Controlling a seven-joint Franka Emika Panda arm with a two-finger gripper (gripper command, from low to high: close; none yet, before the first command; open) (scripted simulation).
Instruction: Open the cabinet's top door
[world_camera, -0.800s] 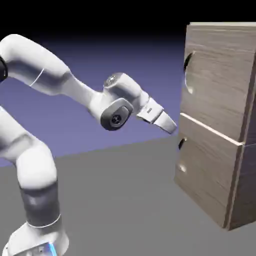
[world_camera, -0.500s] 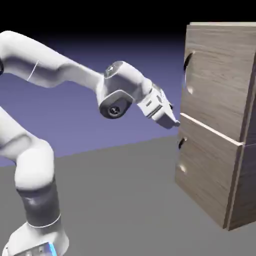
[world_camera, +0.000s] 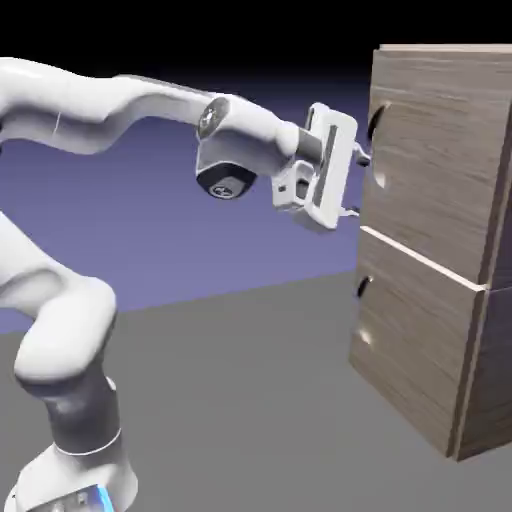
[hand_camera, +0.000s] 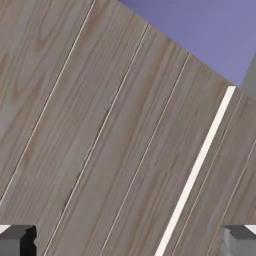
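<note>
The cabinet (world_camera: 440, 250) of grey-brown wood grain stands at the exterior view's right. Its top door (world_camera: 435, 150) carries a small curved dark handle (world_camera: 374, 148) at its left edge. My gripper (world_camera: 356, 186) is open and faces the door front just left of that handle, one finger level with the handle and the other just above the pale seam (world_camera: 420, 258). Nothing is between the fingers. In the hand view, wood grain (hand_camera: 100, 130) fills most of the picture and a pale strip (hand_camera: 197, 167) runs diagonally. Both grey fingertips (hand_camera: 17, 240) sit far apart at the bottom corners. The handle is out of that view.
The shorter lower panel (world_camera: 410, 340) has its own small handle (world_camera: 362, 288). The grey floor (world_camera: 250, 400) stretches between the robot's base and the cabinet. Blue-violet backdrop (hand_camera: 200, 30) shows at the hand view's upper right.
The hand has risen from the seam's height to the top door's handle and rolled, so its fingers now point at the door front, closer to the handle.
</note>
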